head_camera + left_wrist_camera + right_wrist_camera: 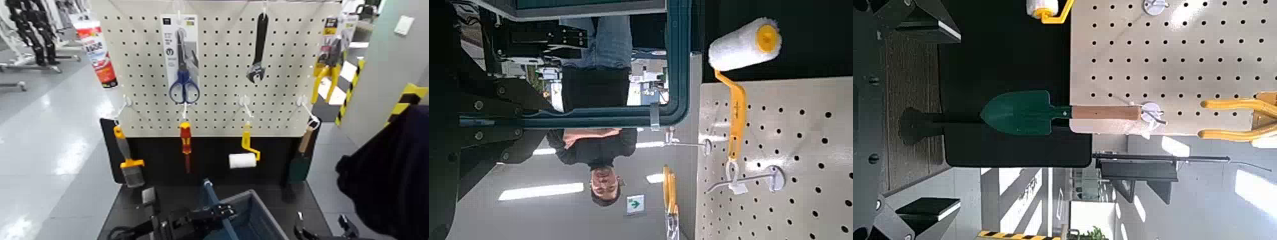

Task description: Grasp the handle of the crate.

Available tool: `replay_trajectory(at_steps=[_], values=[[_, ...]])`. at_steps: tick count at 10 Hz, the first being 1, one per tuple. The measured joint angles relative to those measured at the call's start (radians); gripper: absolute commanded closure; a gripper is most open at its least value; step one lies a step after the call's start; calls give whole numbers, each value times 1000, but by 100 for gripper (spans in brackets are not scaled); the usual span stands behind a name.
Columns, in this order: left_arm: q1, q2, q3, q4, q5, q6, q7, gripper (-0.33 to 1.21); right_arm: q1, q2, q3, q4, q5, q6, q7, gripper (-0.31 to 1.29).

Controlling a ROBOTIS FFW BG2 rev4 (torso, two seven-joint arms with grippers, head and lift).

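Observation:
The blue-grey crate (263, 220) sits at the near edge of the black table, below the pegboard. Its thin teal handle (208, 190) stands raised above the rim. In the left wrist view the handle (619, 117) runs out from the fingers and bends at a corner. My left gripper (220, 214) reaches in from the left and is shut on the handle's near end; it also shows in the left wrist view (537, 118). My right gripper (322, 228) is open and empty low at the right of the crate; its own view (923, 118) shows its fingers spread wide.
The pegboard (217, 115) behind the table holds scissors, a wrench, a brush (131, 169), a screwdriver (186, 143), a yellow paint roller (244, 159) and a green trowel (1028, 112). A large dark shape (389, 172) fills the right side. A person (599, 150) stands off to the right.

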Motion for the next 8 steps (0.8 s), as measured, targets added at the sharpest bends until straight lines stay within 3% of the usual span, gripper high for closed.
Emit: replay_trajectory(at_steps=[8], values=[[6,10,-1,-17,11,7,14,118,-3,-3,0,-3,15,8,-2,14]])
